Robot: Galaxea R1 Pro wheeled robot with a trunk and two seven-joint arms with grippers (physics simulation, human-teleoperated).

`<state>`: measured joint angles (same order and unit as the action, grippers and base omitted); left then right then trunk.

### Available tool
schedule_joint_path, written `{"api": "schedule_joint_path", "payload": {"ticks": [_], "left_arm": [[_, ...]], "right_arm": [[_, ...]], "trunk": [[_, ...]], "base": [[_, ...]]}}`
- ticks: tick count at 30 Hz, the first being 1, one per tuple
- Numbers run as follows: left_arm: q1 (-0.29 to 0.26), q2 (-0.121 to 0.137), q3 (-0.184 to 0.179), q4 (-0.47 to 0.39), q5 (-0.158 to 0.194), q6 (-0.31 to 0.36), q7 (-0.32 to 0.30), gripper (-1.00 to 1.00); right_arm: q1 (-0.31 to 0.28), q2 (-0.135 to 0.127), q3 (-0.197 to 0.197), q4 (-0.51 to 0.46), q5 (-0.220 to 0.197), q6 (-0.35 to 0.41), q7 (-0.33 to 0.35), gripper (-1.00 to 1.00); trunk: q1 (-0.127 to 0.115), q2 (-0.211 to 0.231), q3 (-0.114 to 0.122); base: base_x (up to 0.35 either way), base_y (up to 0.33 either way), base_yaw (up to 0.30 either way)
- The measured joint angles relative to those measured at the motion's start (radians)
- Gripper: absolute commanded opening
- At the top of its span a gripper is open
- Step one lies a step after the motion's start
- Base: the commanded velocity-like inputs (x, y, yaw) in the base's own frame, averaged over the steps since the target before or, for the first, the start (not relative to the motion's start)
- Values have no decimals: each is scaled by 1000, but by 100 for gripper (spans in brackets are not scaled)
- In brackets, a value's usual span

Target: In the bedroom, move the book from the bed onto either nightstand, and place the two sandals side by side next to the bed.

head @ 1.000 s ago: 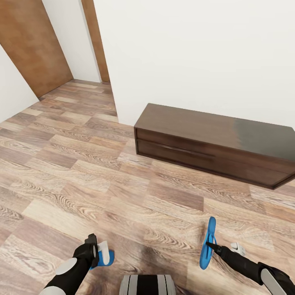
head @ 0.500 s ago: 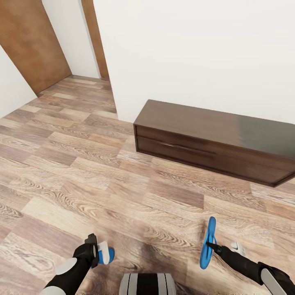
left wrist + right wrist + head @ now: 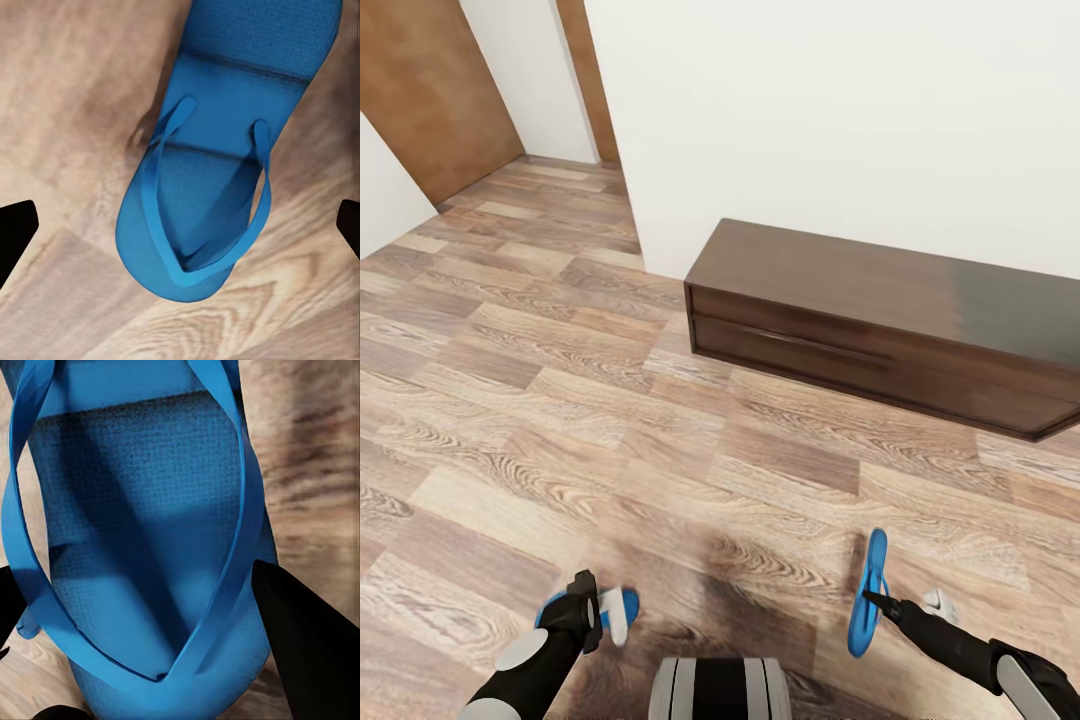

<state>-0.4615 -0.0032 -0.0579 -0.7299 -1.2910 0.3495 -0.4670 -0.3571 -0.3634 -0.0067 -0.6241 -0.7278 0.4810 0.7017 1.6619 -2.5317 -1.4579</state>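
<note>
The light-brown wood-plank floor (image 3: 560, 400) carries a long low dark cabinet (image 3: 880, 325) standing against the white wall (image 3: 840, 110). Left of the cabinet, the planks run on past the wall's corner toward a brown door (image 3: 420, 90).

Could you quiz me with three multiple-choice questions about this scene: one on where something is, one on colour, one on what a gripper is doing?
1. Where does the long dark cabinet stand?
A. Against the white wall
B. In the doorway
C. On a bed

2. What colour are the sandals?
A. Red
B. Blue
C. Green

3. How is the right gripper?
A. Open and holding nothing
B. Shut on a book
C. Shut on a sandal

Answers:
1 A, its back meets the wall.
2 B, both the right sandal and the left sandal are bright blue.
3 C, the right sandal hangs on edge from its tip above the wood floor.
</note>
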Motion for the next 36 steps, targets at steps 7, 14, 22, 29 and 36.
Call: {"api": "schedule_joint_path", "payload": {"ticks": [7,14,22,29,36], "left_arm": [[0,0,0,0,0,0,0,100],[0,0,0,0,0,0,0,100],[1,0,0,0,0,0,0,100],[0,0,0,0,0,0,0,100],[0,0,0,0,0,0,0,100]], "right_arm": [[0,0,0,0,0,0,0,-100],[0,0,0,0,-1,0,0,-100],[0,0,0,0,-1,0,0,-100],[0,0,0,0,-1,0,0,-100],[0,0,0,0,-1,0,0,-100]], "trunk": [[3,-2,-27],[3,-2,-27],[3,-2,-27],[3,-2,-27],[3,-2,-27]], "base": [[0,0,0],[0,0,0],[0,0,0],[0,0,0],[0,0,0]]}}
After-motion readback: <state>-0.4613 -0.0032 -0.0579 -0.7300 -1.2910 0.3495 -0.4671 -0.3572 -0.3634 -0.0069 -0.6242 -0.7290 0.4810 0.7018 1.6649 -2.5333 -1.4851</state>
